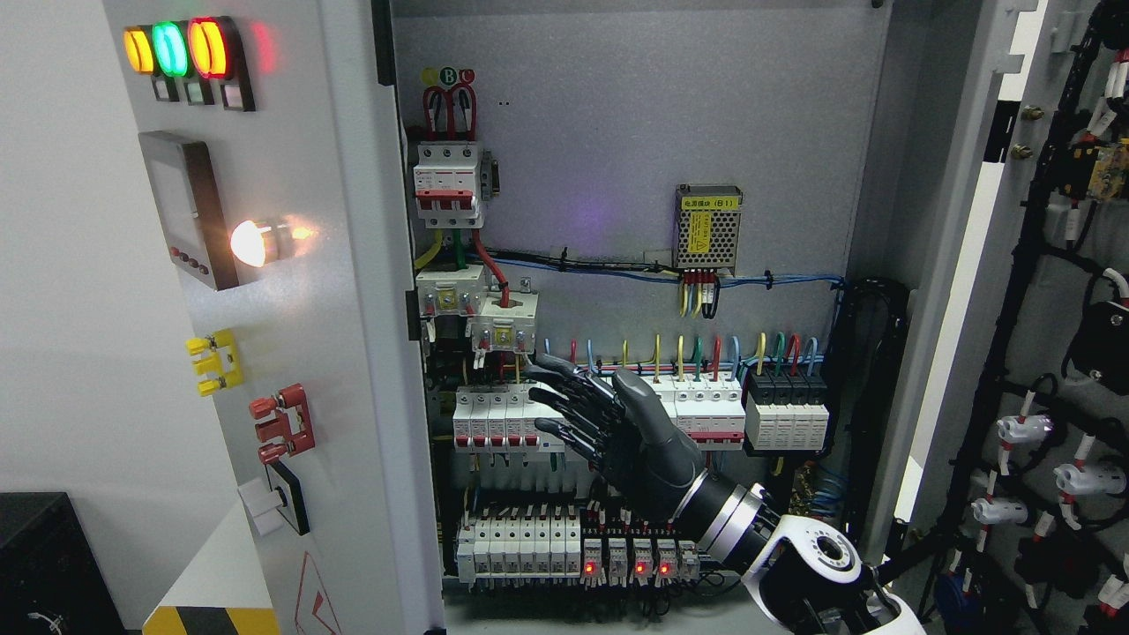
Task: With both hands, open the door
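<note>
Right hand (609,423) reaching up from five o'clock, fingers (564,401) spread wide, holding nothing, in front of white switches (498,419). Door (1014,353) swung open at three o'clock.

Right hand (617,423): dark grey moulded shell over the palm and back, smooth matte finish. Fingers (573,388) are black and segmented, with visible joint links and small metallic glints at the knuckles; tips are slim and dark. Thumb is the same grey as the palm shell, rounded at its end. Wrist (736,520), toward 4 o'clock from the hand: black cuff followed by a bright silver ring banded with black. Forearm (816,564), further toward 4 o'clock: glossy white housing with black trim, carrying a round black disc with a small grey centre. No cables or printed markings legible.
</note>
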### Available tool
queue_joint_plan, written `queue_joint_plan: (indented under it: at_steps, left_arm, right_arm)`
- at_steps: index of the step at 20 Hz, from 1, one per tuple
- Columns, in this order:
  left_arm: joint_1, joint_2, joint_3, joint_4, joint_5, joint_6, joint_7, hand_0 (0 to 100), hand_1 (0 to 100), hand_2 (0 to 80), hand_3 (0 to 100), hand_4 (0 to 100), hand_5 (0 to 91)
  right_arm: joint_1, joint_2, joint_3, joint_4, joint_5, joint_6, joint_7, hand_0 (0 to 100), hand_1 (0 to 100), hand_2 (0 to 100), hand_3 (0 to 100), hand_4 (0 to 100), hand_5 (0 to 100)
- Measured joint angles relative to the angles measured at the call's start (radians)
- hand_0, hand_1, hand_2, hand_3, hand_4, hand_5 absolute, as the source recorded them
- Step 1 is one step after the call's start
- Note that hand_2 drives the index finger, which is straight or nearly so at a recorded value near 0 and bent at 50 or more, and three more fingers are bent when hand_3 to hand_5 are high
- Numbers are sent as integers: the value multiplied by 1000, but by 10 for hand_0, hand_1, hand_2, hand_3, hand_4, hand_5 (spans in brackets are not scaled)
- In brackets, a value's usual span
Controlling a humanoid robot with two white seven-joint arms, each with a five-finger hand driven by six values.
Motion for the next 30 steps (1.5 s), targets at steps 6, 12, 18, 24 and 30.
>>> queue_joint_plan:
  at_steps: [6,12,18,24,30]
  left_arm:
    - [0,0,0,0,0,0,0,120,556,0,0,0,0]
    - [0,0,0,0,0,0,0,120,556,0,0,0,0]
    - [0,0,0,1,-11,0,0,120,556,0,0,0,0]
    - [0,-1,-5,3,-32,-4,7,120,556,0,0,0,0]
    - [0,-1,-10,1,-39,11,54,120,556,0,0,0,0]
  right_arm:
    - [27,-17,39,-32,-1,0,52,73,136,0,0,0,0]
    - [44,-37,79,-54,-10,-3,97,73,136,0,0,0,0]
    - [59,-54,110,-74,-24,-4,117,73,136,0,0,0,0]
    - [81,-67,143,-110,-30,-4,124,73,136,0,0,0,0]
    - [103,-79,172,-148,-53,-4,143,73,136,0,0,0,0]
